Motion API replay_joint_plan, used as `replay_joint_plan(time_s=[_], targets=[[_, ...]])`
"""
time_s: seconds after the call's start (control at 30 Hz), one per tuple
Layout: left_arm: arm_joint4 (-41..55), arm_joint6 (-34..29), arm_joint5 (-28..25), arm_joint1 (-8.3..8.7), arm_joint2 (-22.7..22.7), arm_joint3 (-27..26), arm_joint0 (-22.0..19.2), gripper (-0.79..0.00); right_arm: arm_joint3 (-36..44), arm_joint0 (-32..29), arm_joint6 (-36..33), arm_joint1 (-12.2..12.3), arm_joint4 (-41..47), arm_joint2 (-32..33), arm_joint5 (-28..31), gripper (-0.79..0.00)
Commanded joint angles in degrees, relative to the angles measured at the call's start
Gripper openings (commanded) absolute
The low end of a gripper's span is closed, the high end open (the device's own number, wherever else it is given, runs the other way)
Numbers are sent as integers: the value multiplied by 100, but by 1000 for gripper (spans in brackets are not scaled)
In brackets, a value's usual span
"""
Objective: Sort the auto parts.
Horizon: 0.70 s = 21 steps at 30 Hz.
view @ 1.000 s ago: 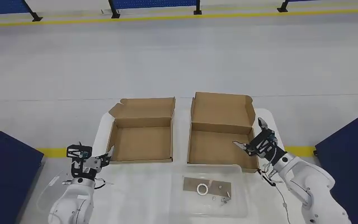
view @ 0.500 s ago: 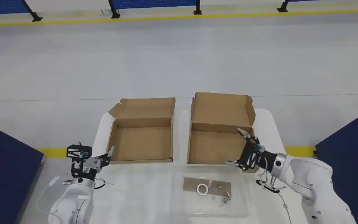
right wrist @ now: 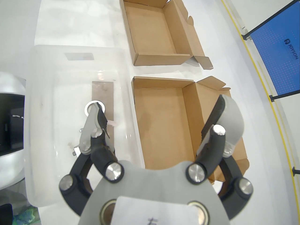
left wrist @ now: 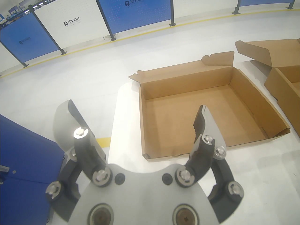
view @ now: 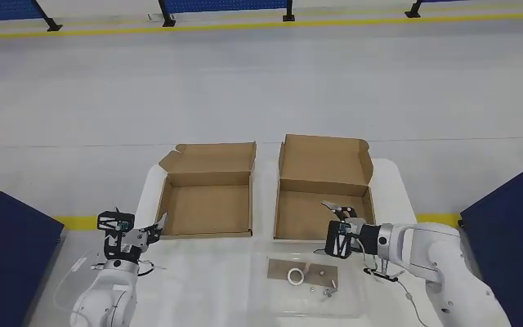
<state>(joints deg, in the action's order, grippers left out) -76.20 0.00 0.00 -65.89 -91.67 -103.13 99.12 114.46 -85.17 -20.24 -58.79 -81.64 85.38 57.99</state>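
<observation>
Two open cardboard boxes stand side by side, the left box [view: 208,208] [left wrist: 206,111] [right wrist: 150,31] and the right box [view: 315,214] [right wrist: 164,122], both with nothing inside. In front of them a clear plastic tray [view: 351,306] [right wrist: 42,76] holds a flat metal plate [view: 310,271] [right wrist: 103,90], a metal ring [view: 295,277] [right wrist: 88,107] and a small bolt [view: 331,286] [right wrist: 76,152]. My right gripper [view: 324,227] [right wrist: 159,103] hangs open over the right box's front edge, beside the tray. My left gripper [view: 157,226] [left wrist: 134,108] is open near the left box's front left corner.
The white table [view: 212,278] has bare room to the left of the tray and in front of the left box. Blue and white partition panels [left wrist: 131,3] stand far off across the floor.
My right gripper has swung from the table's right edge leftward to the front of the right box, close to the tray. The left arm has kept still.
</observation>
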Motion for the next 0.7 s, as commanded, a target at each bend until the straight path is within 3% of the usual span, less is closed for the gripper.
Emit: replay_joint_plan(time_s=[0.0, 0.23, 0.33, 0.47, 0.67], targets=[[0, 0, 0, 0, 0, 0, 0, 0, 0, -6, 18, -5, -1, 16, 1, 0], [0, 0, 0, 0, 0, 0, 0, 0, 28, -5, -12, -1, -70, -17, 0, 0], [0, 0, 0, 0, 0, 0, 0, 0, 86, 70, -353, 36, -267, -135, 1, 0], [0, 0, 0, 0, 0, 0, 0, 0, 138, 312, -1155, 156, -157, -524, 1, 0], [0, 0, 0, 0, 0, 0, 0, 0, 124, 933, -2579, 421, 758, -1202, 1, 0]])
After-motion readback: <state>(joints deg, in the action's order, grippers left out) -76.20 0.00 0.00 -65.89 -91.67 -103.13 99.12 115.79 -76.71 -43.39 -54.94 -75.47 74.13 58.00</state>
